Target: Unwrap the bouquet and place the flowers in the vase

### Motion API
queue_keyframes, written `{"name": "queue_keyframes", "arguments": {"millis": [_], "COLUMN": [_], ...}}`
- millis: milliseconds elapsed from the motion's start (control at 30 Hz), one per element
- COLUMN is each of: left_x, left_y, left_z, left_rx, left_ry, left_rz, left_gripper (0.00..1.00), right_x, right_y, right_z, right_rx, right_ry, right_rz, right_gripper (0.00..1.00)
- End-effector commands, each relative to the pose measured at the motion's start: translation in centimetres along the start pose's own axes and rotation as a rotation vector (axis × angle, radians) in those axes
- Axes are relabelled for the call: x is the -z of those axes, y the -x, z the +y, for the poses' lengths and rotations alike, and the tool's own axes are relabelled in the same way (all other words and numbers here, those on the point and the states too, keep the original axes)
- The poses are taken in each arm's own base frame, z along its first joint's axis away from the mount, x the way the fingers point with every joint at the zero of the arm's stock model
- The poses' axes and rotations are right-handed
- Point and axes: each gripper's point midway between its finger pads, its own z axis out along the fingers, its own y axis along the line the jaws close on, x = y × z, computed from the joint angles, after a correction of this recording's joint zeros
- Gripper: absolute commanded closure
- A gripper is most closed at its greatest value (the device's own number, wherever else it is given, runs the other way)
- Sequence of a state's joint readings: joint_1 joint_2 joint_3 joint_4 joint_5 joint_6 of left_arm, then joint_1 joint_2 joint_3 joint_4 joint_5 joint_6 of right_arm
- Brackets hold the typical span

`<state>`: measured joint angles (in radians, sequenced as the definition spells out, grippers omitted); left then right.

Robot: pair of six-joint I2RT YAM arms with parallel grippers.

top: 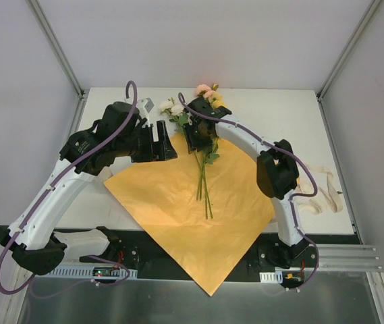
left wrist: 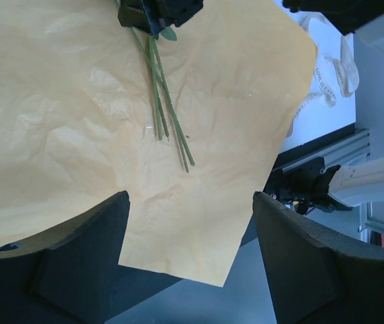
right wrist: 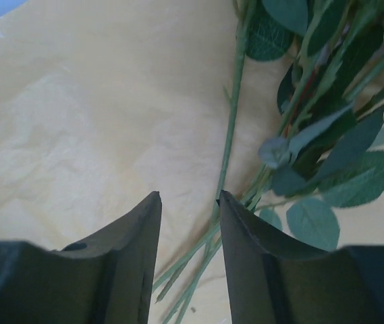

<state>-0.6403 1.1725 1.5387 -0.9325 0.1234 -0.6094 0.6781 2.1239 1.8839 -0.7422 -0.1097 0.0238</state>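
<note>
The bouquet is unwrapped: its orange paper [top: 171,209] lies flat on the table with the flowers [top: 204,177] on top. Pink and yellow blooms [top: 208,93] and cream blooms [top: 171,106] point to the far edge. My right gripper [top: 198,138] is down over the stems [right wrist: 232,121] just below the leaves [right wrist: 326,155]. Its jaws [right wrist: 188,197] stand partly apart with several stems running between them. My left gripper [top: 161,145] hovers open over the paper [left wrist: 77,121], holding nothing [left wrist: 190,196]. The small whitish vase [top: 146,105] stands behind the left arm.
The cream ribbon [top: 323,192] lies loose at the table's right edge, beside the right arm. The paper's near corner hangs over the front edge above the arm bases. Metal frame posts rise at the far corners.
</note>
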Motion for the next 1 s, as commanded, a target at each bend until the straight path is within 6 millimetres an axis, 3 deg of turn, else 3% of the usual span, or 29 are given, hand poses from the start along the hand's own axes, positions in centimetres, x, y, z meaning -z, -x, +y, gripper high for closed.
{"name": "queue_keyframes", "arguments": {"millis": [0,67,200,533,633,733,867,900,933,967], "left_x": [0.6,0.7,1.1,1.2,1.2,1.5,2.1,2.3,2.4,2.8], "left_y": [-1.0,-1.0,-0.8,-0.6,-0.5,-0.4,0.4,0.5,0.8,1.2], "left_z": [0.8,1.1,1.2,1.5,1.6,1.7,1.2,1.0,0.7,0.4], "left_rx": [-0.057,-0.073,-0.103,-0.118,-0.117,-0.111,-0.081,-0.070,-0.052,-0.041], "left_ry": [0.009,0.022,0.034,0.044,0.048,0.055,0.038,0.028,0.018,0.006], "left_rz": [0.036,0.041,0.047,0.050,0.047,0.042,0.026,0.023,0.017,0.005], "left_gripper": [0.27,0.27,0.27,0.27,0.27,0.27,0.28,0.29,0.29,0.29], "right_x": [-1.0,-2.2,-3.3,-7.3,-7.3,-5.6,-0.4,2.2,3.3,4.7], "right_y": [3.0,3.1,3.6,1.2,1.3,2.7,6.6,7.4,8.0,9.4], "right_z": [-1.4,-2.6,-2.7,-2.7,-2.9,-2.7,0.1,1.0,0.8,2.9], "right_rx": [0.124,0.152,0.204,0.232,0.240,0.240,0.175,0.150,0.102,0.054], "right_ry": [-0.090,-0.152,-0.181,-0.189,-0.211,-0.220,-0.075,-0.016,0.027,0.166], "right_rz": [-0.062,-0.052,-0.056,0.035,0.032,-0.017,-0.163,-0.216,-0.247,-0.317], "right_gripper": [0.61,0.65,0.64,0.66,0.83,0.99,0.99,0.99,0.99,1.00]}}
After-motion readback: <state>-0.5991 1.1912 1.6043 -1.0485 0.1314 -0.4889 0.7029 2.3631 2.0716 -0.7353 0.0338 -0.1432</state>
